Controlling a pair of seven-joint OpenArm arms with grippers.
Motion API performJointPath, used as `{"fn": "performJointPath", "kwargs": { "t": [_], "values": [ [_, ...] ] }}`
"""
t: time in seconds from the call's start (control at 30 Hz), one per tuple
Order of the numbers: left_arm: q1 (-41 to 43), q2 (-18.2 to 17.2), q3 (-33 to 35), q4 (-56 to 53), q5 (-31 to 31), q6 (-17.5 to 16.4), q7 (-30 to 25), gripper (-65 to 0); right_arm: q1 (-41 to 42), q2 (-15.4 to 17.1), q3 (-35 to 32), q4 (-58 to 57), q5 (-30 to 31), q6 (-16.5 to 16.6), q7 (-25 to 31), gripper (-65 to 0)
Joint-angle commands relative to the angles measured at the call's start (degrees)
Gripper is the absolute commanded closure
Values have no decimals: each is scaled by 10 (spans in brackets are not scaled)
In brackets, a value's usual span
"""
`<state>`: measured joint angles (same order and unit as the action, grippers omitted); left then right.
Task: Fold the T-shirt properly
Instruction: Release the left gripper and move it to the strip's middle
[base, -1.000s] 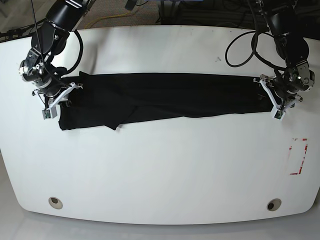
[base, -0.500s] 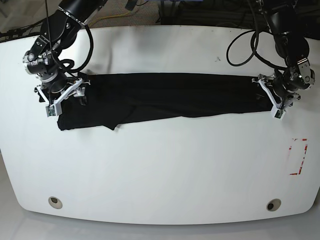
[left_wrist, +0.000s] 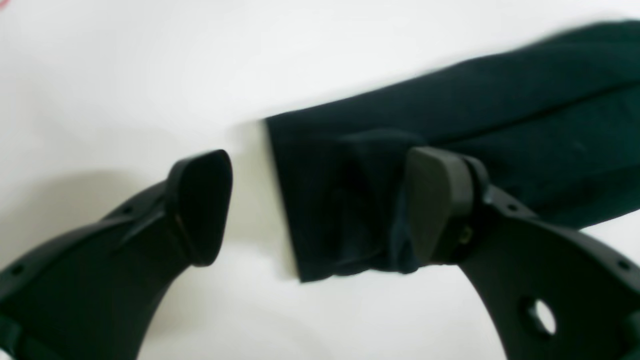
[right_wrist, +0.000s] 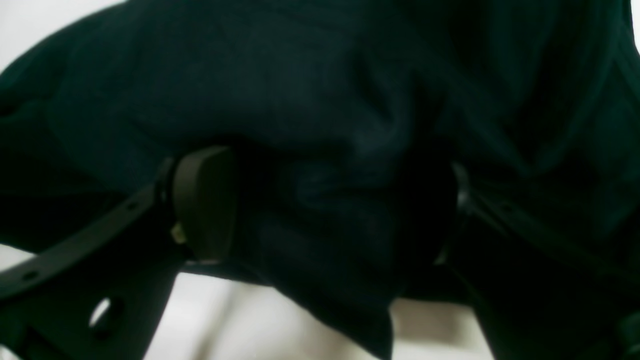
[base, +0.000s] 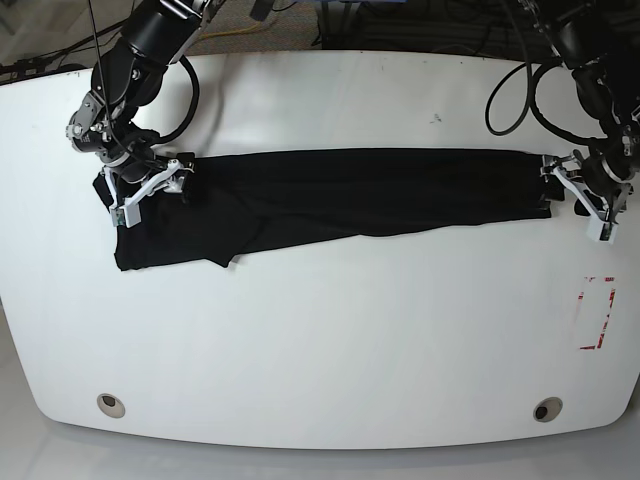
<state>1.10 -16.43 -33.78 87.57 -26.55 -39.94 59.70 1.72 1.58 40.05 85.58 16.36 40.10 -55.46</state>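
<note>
The black T-shirt (base: 350, 195) lies as a long folded band across the white table (base: 320, 340). My left gripper (base: 572, 195) is at the band's right end. In the left wrist view it (left_wrist: 317, 205) stands open. One finger (left_wrist: 200, 205) is over bare table and the other over the T-shirt (left_wrist: 500, 115), whose end edge lies between them with a small bump. My right gripper (base: 148, 185) is over the band's left end. In the right wrist view it (right_wrist: 320, 205) has its fingers wide apart, and bunched folds of the T-shirt (right_wrist: 300, 90) bulge between them.
A red-marked rectangle (base: 597, 312) sits near the table's right edge. Two round holes (base: 111, 404) (base: 547, 409) lie near the front edge. Black cables hang from both arms at the back, and the floor beyond the far edge shows more cables.
My right gripper has opened and shifted to the right over the shirt's left end. My left gripper has moved right and spread wider, and the band's right end now reaches further right.
</note>
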Motion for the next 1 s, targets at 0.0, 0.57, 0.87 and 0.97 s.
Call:
{"fn": "performJointPath", "kwargs": {
  "t": [0.0,0.57,0.87,0.97],
  "values": [
    [-27,-11,-39,-13,-31,-1,19,-506,1,12,1,-2,-7,-1,-7,-501],
    [-26,-7,-21,-154,-103,-1,37,-506,-4,14,1,2,-6,-1,-7,-501],
    [-4,-8,16,-154,-177,-1,34,-306,-4,13,1,2,-6,-1,-7,-501],
    [-6,-8,17,-151,-176,-1,35,-74,-4,13,1,2,-6,-1,-7,-501]
  ]
}}
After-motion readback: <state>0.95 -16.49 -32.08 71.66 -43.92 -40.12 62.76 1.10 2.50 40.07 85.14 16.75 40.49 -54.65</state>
